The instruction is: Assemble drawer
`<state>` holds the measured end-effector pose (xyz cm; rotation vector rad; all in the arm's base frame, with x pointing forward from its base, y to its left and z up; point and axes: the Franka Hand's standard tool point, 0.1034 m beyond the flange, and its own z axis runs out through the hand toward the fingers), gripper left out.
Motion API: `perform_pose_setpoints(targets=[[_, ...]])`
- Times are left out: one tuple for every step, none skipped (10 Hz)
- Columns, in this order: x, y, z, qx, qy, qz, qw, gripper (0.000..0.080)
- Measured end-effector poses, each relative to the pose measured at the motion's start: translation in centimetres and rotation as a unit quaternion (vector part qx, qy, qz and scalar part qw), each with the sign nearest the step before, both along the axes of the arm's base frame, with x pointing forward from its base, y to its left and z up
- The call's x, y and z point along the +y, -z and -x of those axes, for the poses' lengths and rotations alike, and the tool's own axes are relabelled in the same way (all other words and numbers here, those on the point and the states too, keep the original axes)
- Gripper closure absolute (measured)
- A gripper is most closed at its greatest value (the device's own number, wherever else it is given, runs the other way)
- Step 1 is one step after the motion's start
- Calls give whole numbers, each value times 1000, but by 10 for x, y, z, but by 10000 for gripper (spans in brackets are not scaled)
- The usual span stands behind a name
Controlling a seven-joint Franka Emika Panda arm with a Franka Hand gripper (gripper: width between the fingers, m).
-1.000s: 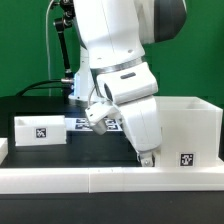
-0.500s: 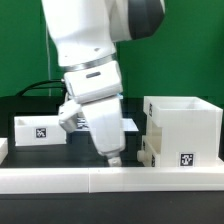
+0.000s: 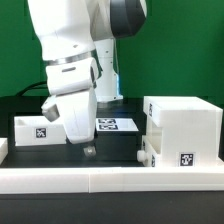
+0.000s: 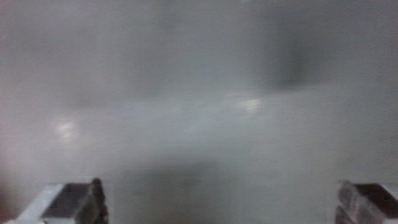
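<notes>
The tall white drawer shell (image 3: 187, 132) stands at the exterior view's right with a tag on its front. A shallow tray (image 3: 146, 153) sticks partly out of the shell's left side. A second white tray (image 3: 38, 129) with a tag lies at the exterior view's left. My gripper (image 3: 86, 149) hangs low over the black table between them, close to the left tray and touching neither. In the wrist view the fingertips (image 4: 80, 203) stand wide apart with nothing between them, so my gripper (image 4: 222, 205) is open and empty over a blurred grey surface.
The marker board (image 3: 119, 125) lies flat on the table behind my gripper. A long low white border rail (image 3: 110, 178) runs along the front edge. A black stand with cables (image 3: 112, 75) rises at the back before a green wall.
My arm has swung from right beside the shell toward the exterior view's left, ending near the left tray. The shell and trays have not moved.
</notes>
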<state>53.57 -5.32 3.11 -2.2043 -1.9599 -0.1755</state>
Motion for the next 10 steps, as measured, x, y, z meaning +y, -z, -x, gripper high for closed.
perform_pose_setpoints(targets=[[-5, -4, 8, -1, 4, 4, 1000, 150], [-9, -8, 13, 0, 8, 7, 1000, 150], [-12, -8, 15, 1, 11, 8, 1000, 150], [-10, -7, 15, 7, 36, 7, 999, 150], [-10, -7, 15, 16, 73, 8, 997, 150], [-10, -7, 15, 21, 101, 9, 995, 150], [-10, -7, 15, 30, 140, 10, 990, 150], [-10, -7, 15, 36, 166, 11, 986, 150], [-11, -8, 17, 41, 204, 11, 978, 150], [-14, -10, 21, 45, 249, 14, 967, 150]])
